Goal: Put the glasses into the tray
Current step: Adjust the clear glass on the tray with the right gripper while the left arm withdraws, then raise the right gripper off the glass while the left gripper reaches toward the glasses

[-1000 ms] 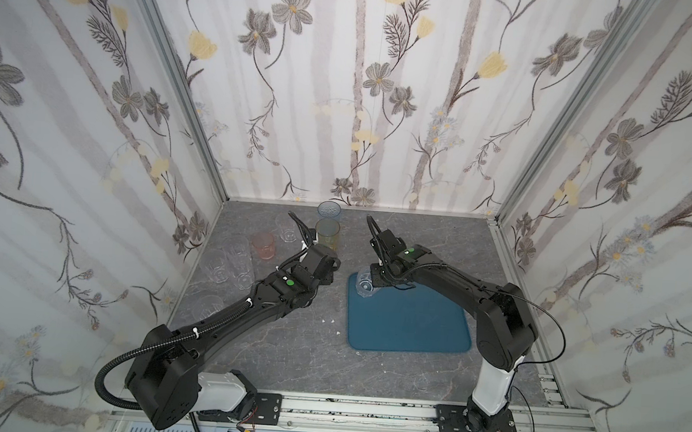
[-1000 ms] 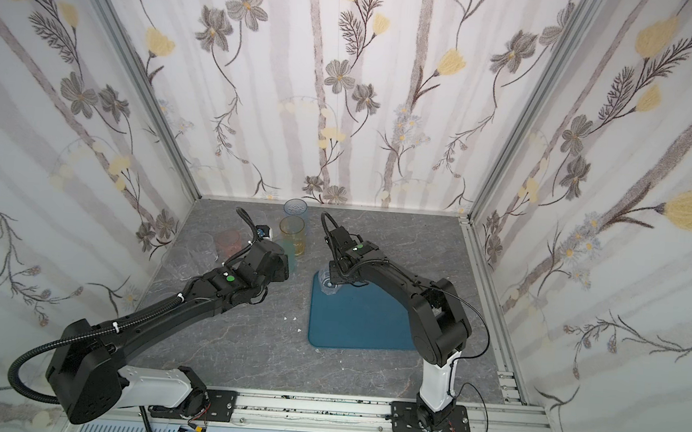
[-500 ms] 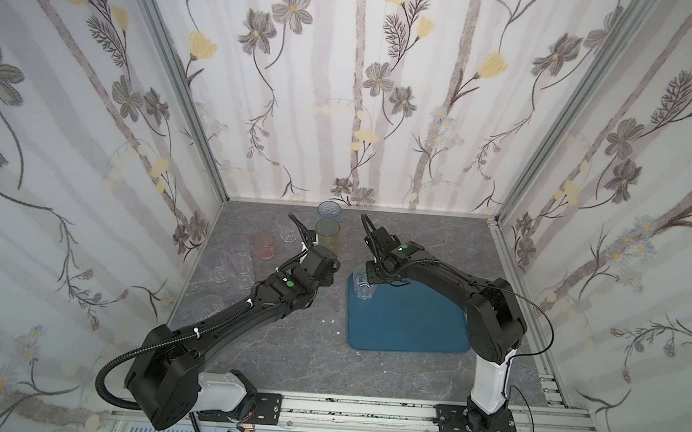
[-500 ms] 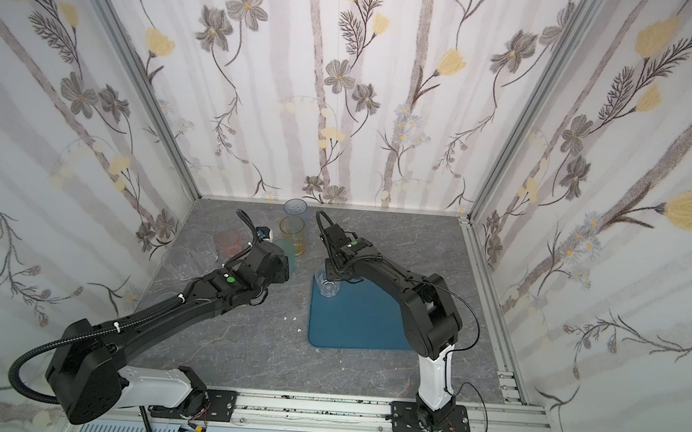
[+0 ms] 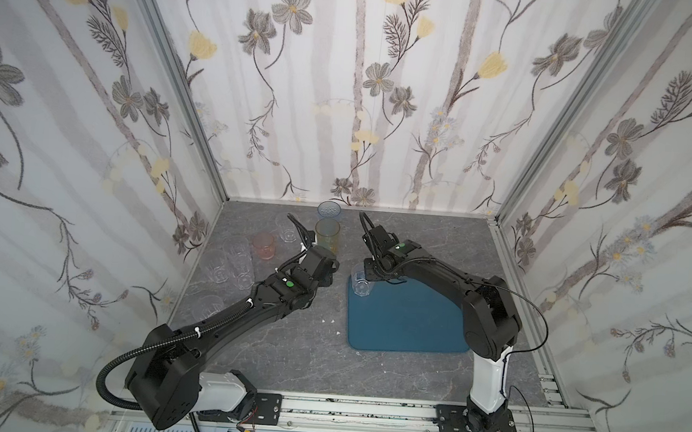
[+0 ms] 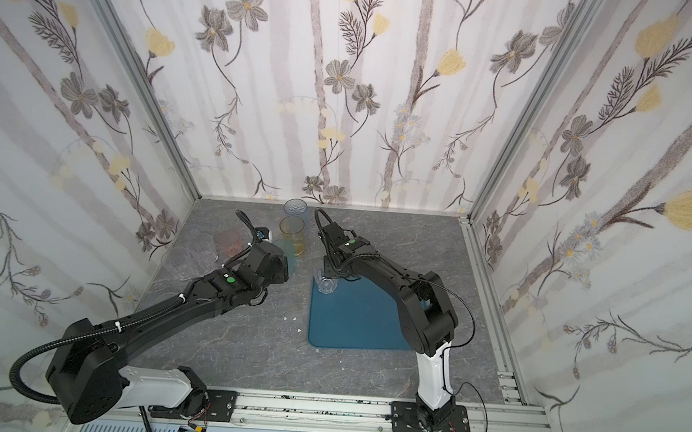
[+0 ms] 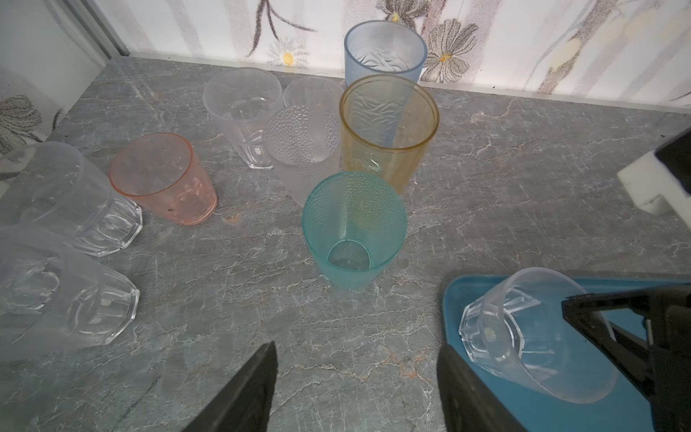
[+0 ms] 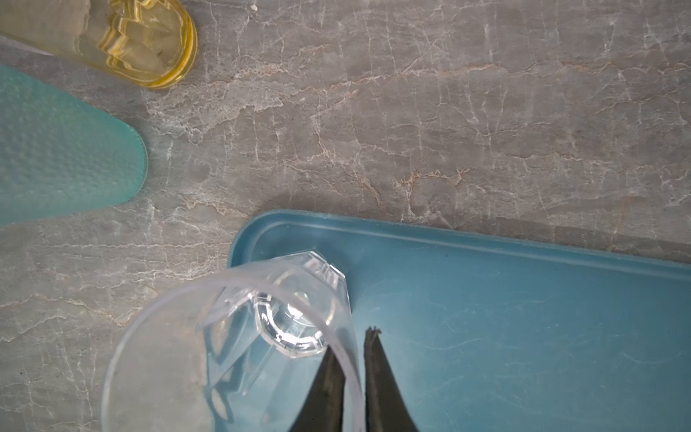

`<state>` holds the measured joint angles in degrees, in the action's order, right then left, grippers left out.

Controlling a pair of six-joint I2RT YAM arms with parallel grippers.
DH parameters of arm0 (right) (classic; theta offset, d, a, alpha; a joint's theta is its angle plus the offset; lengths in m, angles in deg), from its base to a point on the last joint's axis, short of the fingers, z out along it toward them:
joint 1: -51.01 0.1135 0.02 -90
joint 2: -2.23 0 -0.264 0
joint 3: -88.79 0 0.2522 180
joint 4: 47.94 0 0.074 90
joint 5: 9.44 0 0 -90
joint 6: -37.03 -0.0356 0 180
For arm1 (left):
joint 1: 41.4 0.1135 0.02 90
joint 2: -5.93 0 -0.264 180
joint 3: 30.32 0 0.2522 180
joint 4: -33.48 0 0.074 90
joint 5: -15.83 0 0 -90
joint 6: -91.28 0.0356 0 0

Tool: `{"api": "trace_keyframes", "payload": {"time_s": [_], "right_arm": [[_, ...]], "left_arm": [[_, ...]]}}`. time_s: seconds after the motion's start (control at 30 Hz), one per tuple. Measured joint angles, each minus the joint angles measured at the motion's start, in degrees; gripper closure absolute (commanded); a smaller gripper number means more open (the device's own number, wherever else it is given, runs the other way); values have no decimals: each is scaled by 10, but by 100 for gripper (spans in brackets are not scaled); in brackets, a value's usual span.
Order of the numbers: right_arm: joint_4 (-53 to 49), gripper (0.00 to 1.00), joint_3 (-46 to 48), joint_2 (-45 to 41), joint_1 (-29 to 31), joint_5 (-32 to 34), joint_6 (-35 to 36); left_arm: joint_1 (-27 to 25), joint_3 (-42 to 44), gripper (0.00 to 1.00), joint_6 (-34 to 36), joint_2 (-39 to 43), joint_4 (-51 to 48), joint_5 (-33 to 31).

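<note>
A clear faceted glass (image 5: 361, 284) (image 8: 232, 336) stands in the far left corner of the blue tray (image 5: 407, 325) (image 8: 523, 318). My right gripper (image 8: 351, 338) straddles its rim, one finger inside, one outside, jaws slightly parted with thin gaps to the wall. My left gripper (image 7: 359, 344) is open and empty, low over bare table just short of the teal glass (image 7: 353, 232). Behind the teal one stand the amber glass (image 7: 389, 127) and the blue glass (image 7: 385, 48), then the frosted glass (image 7: 303, 149) and the pink glass (image 7: 164, 179). Several clear glasses (image 5: 228, 259) stand further left.
The tray's rim (image 7: 460, 295) lies close beside my left gripper's finger. The floral back wall (image 5: 356, 101) rises just behind the blue glass. The left wall (image 5: 89, 165) is next to the clear glasses. Small white specks (image 5: 328, 320) lie on the grey table.
The right gripper has set the clear glass down upright in the tray's corner and its jaws have eased apart around the rim. The left arm has not moved.
</note>
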<state>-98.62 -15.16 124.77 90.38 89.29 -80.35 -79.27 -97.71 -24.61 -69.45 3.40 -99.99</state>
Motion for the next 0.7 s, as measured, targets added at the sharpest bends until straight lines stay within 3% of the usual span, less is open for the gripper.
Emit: {"api": "trace_keyframes", "payload": {"time_s": [0.2,0.3,0.4,0.53,0.7], "right_arm": [[-4,51,3,-33,0,-9,1],[5,48,22,-84,0,-15,5],[22,47,56,-132,0,-26,5],[41,46,113,-181,0,-32,-1],[61,45,171,-219,-2,-34,-12]], "left_arm": [[36,-1,26,6,12,0,8],[97,-12,26,18,24,-1,36],[191,-40,28,19,23,0,98],[300,-100,32,19,-38,4,195],[355,-203,36,35,-156,2,261]]}}
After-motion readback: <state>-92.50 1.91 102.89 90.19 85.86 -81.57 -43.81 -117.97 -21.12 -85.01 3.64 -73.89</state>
